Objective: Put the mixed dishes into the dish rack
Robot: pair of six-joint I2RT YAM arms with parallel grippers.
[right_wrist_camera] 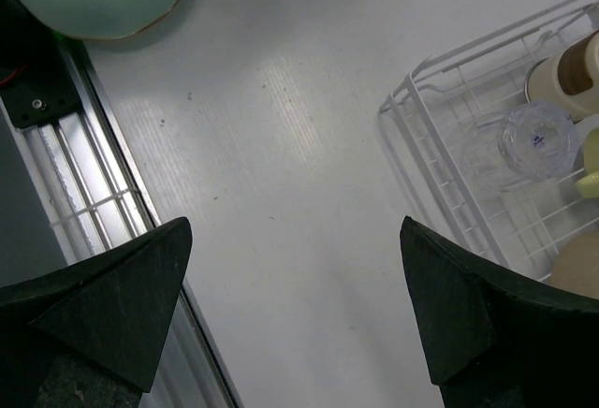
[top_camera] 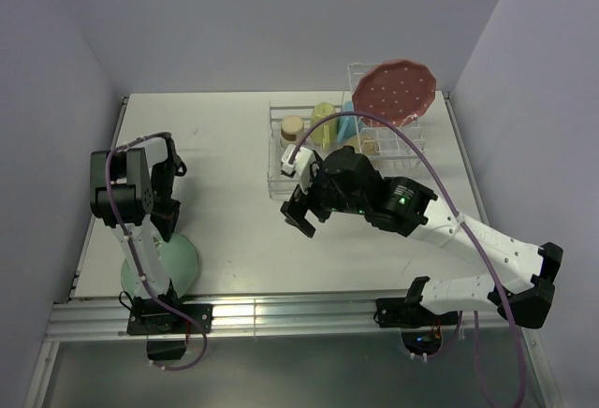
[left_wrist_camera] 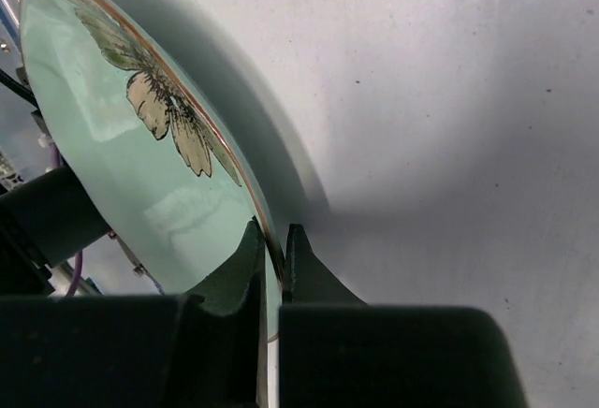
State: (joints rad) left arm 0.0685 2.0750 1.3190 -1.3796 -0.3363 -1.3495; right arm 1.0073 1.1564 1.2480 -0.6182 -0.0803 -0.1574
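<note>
My left gripper [top_camera: 169,227] is shut on the rim of the mint-green plate [top_camera: 184,261] at the table's near left. In the left wrist view the fingertips [left_wrist_camera: 251,240] pinch the gold-edged rim of the flower-patterned plate [left_wrist_camera: 112,165], which is tilted with a shadow under it. My right gripper [top_camera: 301,213] is open and empty over bare table, in front of the white dish rack [top_camera: 277,169]. The rack holds the upright pink dotted plate [top_camera: 404,93], the yellow-green mug [top_camera: 323,113], the light-blue mug [top_camera: 347,125], the tan cup [top_camera: 292,129] and the clear glass [right_wrist_camera: 535,139].
An aluminium rail [top_camera: 281,314] runs along the table's near edge; it also shows in the right wrist view [right_wrist_camera: 75,174]. Walls close in the table at the left, back and right. The rack's near corner [right_wrist_camera: 412,118] lies just beyond my right gripper [right_wrist_camera: 295,230].
</note>
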